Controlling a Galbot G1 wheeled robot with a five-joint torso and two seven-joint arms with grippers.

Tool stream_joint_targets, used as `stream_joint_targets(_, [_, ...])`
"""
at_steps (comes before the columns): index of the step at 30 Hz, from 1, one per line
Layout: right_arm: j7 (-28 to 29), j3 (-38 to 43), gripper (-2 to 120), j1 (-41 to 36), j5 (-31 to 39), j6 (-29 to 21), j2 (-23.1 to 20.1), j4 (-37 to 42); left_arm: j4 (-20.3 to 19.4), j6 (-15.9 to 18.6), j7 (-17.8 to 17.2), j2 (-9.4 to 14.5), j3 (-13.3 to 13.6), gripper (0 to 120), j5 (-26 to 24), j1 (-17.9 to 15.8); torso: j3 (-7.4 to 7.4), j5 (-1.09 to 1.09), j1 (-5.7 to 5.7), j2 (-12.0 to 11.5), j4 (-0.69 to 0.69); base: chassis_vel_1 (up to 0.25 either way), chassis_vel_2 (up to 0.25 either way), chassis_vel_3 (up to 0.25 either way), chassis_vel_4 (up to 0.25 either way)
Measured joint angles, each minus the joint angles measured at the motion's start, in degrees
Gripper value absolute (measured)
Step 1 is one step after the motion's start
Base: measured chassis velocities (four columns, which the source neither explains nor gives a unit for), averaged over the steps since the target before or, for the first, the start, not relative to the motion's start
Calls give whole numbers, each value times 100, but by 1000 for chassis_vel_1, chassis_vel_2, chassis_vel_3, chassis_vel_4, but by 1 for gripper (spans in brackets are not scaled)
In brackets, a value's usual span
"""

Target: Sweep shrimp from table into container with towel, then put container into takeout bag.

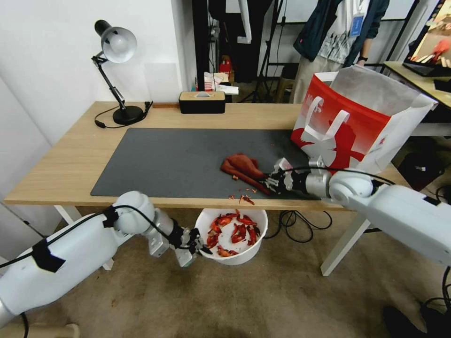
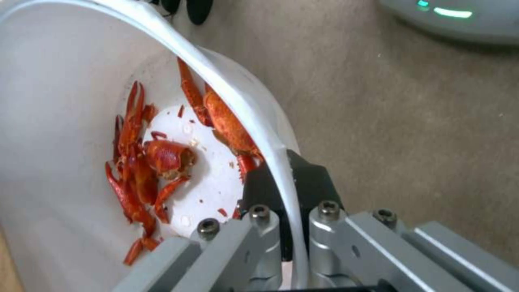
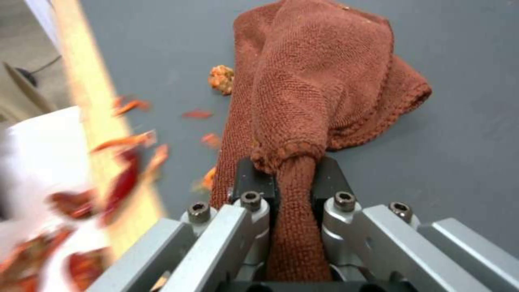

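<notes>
Right end effector [image 1: 271,183] pinches the soft, limp towel [image 1: 242,166] by a bunched corner near the bench [image 1: 66,159] front edge; left end effector [image 1: 195,246] clamps the light, stiff container [image 1: 232,230] rim just below that edge.

You're looking at the right gripper [image 1: 271,182] clamping the towel [image 1: 243,167] on the table [image 1: 70,159] near its front edge — a few shrimp [image 1: 247,199] are lying there. The left gripper [image 1: 197,248] is holding the container [image 1: 231,234] by its rim below that edge — the takeout bag [image 1: 347,122] is standing at the right.
</notes>
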Motion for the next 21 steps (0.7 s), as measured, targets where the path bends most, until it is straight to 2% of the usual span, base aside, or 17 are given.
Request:
stream_joint_targets(2, [-44, 247, 5, -375, -57, -13, -206, 300, 107, 2, -49, -93, 159, 0, 0, -176, 0, -3, 0, 0, -1, 0, 0, 0, 0])
stream_joint_targets(6, [-120, 419, 5, -668, -125, -22, -373, 533, 134, 8, -86, -105, 254, 0, -4, -271, 0, -3, -1, 1, -1, 0, 0, 0, 0])
stream_joint_targets(14, [-293, 434, 5, -796, -144, -90, -465, 816, 157, 5, -160, -35, 255, 0, -17, -297, 2, -2, 0, 0, -1, 0, 0, 0, 0])
stream_joint_targets(16, [-458, 270, 5, -801, -204, -218, -537, 935, 113, 5, -194, 21, 223, 0, -29, -297, 3, 0, 0, -1, 6, 0, 0, 0, 0])
stream_joint_targets(17, [-458, 270, 5, -801, -204, -218, -537, 935, 113, 5, -194, 21, 223, 0, -29, -297, 3, 0, 0, -1, 6, 0, 0, 0, 0])
stream_joint_targets(18, [-508, 249, 5, -800, -223, -227, -602, 977, 107, 6, -196, 49, 221, 0, -35, -300, 7, 9, 4, -4, 1, 0, 0, 0, 0])
stream_joint_targets(20, [-578, 236, 5, -793, -230, -225, -689, 1042, 92, 6, -207, 67, 208, 0, -49, -307, 5, 1, 2, -4, 4, 0, 0, 0, 0])
stream_joint_targets(21, [-643, 232, 5, -798, -240, -225, -754, 1087, 92, 7, -213, 84, 202, 0, -55, -310, 5, -6, 3, -4, 0, 0, 0, 0, 0])
